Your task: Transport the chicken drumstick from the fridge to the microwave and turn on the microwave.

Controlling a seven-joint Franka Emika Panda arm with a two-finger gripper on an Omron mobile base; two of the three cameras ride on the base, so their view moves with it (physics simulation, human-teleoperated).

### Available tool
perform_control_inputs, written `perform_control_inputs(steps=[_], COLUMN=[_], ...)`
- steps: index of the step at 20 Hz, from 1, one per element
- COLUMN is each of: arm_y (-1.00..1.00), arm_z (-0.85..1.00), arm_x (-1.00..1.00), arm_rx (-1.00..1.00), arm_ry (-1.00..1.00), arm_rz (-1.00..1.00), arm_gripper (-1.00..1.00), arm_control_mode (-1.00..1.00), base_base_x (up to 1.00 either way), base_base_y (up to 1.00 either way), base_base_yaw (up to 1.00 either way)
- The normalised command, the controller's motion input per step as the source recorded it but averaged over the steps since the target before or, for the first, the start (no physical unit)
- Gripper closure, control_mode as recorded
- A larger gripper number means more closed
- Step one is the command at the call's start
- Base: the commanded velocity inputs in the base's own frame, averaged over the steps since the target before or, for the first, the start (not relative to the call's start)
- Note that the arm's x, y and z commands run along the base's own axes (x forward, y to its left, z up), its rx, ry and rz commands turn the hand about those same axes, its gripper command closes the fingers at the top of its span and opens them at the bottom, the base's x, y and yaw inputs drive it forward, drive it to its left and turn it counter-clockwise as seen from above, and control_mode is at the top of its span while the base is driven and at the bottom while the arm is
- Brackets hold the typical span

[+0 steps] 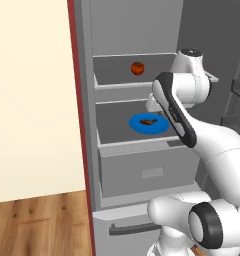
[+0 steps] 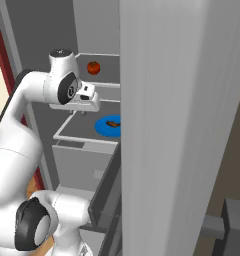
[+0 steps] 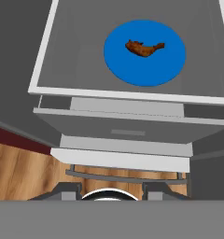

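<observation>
The chicken drumstick [image 3: 144,47], a small brown piece, lies on a round blue plate [image 3: 146,70] on the middle shelf of the open fridge [image 1: 85,100]. The drumstick [image 1: 148,121] rests near the plate's centre, as the right base view also shows [image 2: 112,123]. My gripper [image 2: 78,113] hangs in front of that shelf, short of the plate and to its left in the right base view. It points down. In the hand view its fingertips [image 3: 67,189] stand apart with nothing between them, so the gripper [image 3: 112,190] is open. The microwave is out of view.
A round red-orange fruit [image 1: 137,68] sits on the shelf above. Below the plate's shelf is a closed grey drawer [image 1: 152,172]. The open fridge door [image 2: 182,125] stands close on the right. A cream wall [image 1: 32,100] and wooden floor [image 1: 37,225] lie left.
</observation>
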Motion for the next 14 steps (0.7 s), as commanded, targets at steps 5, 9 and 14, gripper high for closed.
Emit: perform_control_inputs(steps=[5, 9, 14], arm_y=[0.0, 0.0, 0.0], arm_z=[-0.16, -0.19, -0.19], arm_x=[-0.02, -0.04, -0.03], arm_rx=[-0.01, 0.0, -0.03], arm_ry=[0.0, 0.0, 0.0], arm_rz=[0.0, 0.0, 0.01], arm_gripper=[-1.0, -1.0, -1.0], arm_control_mode=[-1.0, -1.0, -1.0], base_base_x=[0.0, 0.0, 0.0], base_base_y=[0.0, 0.0, 0.0], base_base_yaw=[0.0, 0.0, 0.0])
